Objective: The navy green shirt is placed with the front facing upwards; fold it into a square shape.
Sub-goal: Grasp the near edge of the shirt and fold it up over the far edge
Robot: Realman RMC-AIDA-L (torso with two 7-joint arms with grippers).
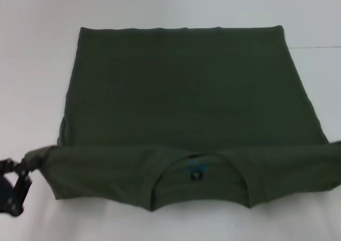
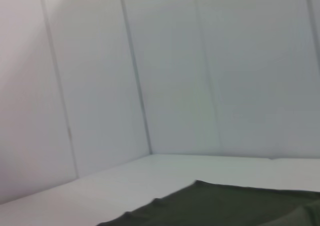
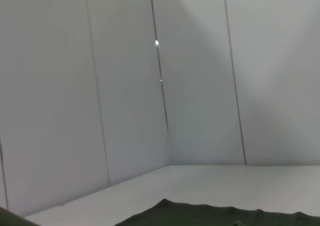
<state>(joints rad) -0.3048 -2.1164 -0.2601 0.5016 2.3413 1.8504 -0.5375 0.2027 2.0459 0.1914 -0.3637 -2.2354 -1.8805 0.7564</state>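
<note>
From the head view, my left fingers (image 1: 24, 169) pinch the shirt (image 1: 186, 86) at its near left corner so the collar band stays taut on the table (image 1: 37, 65), right fingers out of sight; both wrist views catch mostly white walls and table top, with dark-green cloth only along the bottom edge.
</note>
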